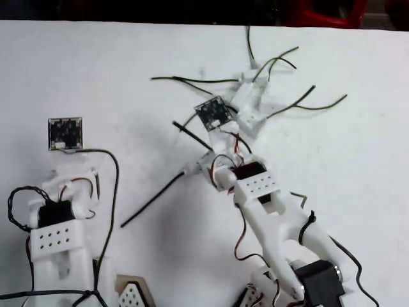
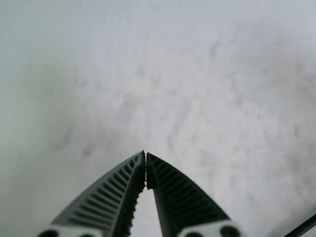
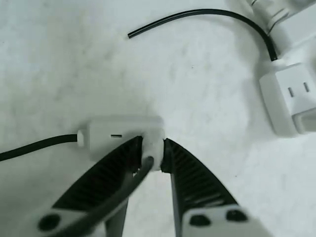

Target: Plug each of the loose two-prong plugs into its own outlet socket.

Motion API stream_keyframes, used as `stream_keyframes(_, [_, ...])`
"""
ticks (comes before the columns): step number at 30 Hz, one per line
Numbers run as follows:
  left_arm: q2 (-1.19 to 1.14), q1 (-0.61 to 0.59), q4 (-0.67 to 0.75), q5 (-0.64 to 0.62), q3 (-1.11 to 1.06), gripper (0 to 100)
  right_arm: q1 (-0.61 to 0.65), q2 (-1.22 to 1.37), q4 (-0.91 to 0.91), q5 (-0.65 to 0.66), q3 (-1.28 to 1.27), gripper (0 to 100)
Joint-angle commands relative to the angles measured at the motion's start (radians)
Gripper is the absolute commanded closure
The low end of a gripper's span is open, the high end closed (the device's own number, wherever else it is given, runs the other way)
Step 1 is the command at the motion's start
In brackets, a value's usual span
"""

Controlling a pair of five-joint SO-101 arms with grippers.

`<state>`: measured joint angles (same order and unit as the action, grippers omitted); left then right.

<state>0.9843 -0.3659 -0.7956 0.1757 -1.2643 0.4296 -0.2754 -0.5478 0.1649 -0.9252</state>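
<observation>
right wrist view: right gripper (image 3: 153,144) seemingly pinches the white plug (image 3: 118,134).

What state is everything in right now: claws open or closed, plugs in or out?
left gripper, shut, empty.
right gripper, shut on the white connector.
white connector, held upright at one end of a socket block.
outlet socket, both slots empty, nothing plugged in.

A robotics test bench, of the lab or workshop kind, is indicated. A plain white table (image 1: 96,70) is seen, at which a left arm (image 1: 54,240) and a right arm (image 1: 278,224) of white printed parts are mounted, with exposed wiring (image 1: 239,240). Short cut cords (image 1: 192,80) and socket blocks (image 1: 250,112) are laid out. A red moulded object (image 1: 326,11) is noted beyond the far edge.
</observation>
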Motion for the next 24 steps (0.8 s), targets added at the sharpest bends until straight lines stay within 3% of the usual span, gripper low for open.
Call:
stream_keyframes(1, [0.024, -0.007, 0.017, -0.003, 0.005, 98, 0.001, 0.008, -0.116, 0.012, 0.051, 98.1])
stream_keyframes(7, [0.024, -0.007, 0.017, -0.003, 0.005, 98, 0.004, 0.013, -0.219, 0.012, 0.118, 98.1])
stream_keyframes(17, [0.024, -0.005, 0.017, -0.003, 0.005, 98, 0.004, 0.001, -0.070, 0.003, 0.135, 98.1])
stream_keyframes(24, [0.024, -0.005, 0.017, -0.003, 0.005, 98, 0.004, -0.025, -0.065, 0.002, 0.147, 98.1])
